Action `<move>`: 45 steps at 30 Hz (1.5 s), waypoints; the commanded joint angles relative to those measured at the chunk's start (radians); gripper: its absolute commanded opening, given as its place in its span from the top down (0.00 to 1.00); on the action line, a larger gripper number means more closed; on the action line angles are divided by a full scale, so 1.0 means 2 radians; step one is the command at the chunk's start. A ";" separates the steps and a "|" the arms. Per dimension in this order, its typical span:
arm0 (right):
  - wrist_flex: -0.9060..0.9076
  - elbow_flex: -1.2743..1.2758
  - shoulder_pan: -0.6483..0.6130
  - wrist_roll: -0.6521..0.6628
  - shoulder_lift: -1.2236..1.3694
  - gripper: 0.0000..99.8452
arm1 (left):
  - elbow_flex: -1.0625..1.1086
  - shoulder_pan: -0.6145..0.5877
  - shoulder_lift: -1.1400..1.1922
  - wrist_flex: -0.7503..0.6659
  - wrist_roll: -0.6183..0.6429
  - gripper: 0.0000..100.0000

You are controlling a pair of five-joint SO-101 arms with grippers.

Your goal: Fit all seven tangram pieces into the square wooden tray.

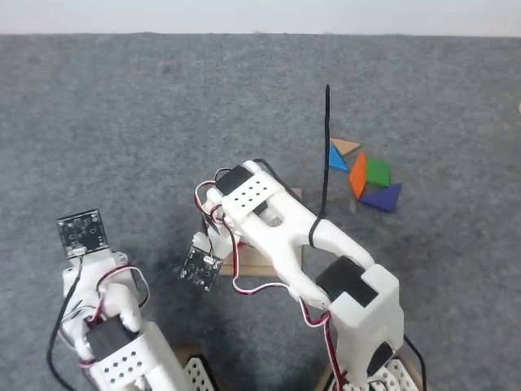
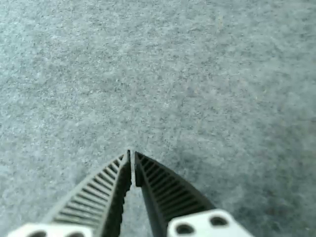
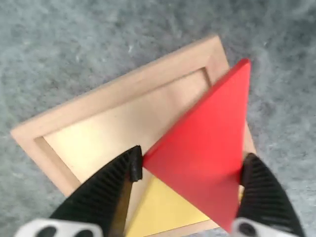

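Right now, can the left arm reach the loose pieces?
Probably not: the left gripper sits far from the loose pieces, with the right gripper, holding the red triangle over the tray, in between.

Grey felt-like table (image 1: pixel 122 122) bears the wooden tray (image 1: pixel 256 265) and, well apart, seemingly five tangram pieces (image 1: pixel 364 175).

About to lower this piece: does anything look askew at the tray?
The red triangle, held in the right gripper, hangs skewed across the rim of the tray, one tip outside it. The yellow piece lies in the tray. Nothing looks damaged.
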 commanded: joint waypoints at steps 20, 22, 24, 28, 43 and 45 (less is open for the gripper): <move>0.056 -0.038 0.100 -0.474 -0.159 0.55 | -0.003 -0.001 -0.004 -0.005 -0.005 0.98; 0.040 0.004 0.105 -0.534 -0.181 0.55 | -0.003 -0.001 -0.004 -0.005 -0.005 0.98; -0.016 0.065 0.092 -0.614 -0.192 0.55 | -0.003 -0.001 -0.004 -0.005 -0.005 0.98; -0.154 0.176 0.059 -0.730 -0.192 0.55 | -0.003 -0.001 -0.004 -0.004 -0.005 0.98; -0.210 0.239 0.021 -0.819 -0.192 0.55 | -0.003 -0.001 -0.004 -0.003 -0.005 0.98; -0.221 0.249 0.013 -0.822 -0.192 0.55 | -0.003 -0.001 -0.004 -0.003 -0.005 0.98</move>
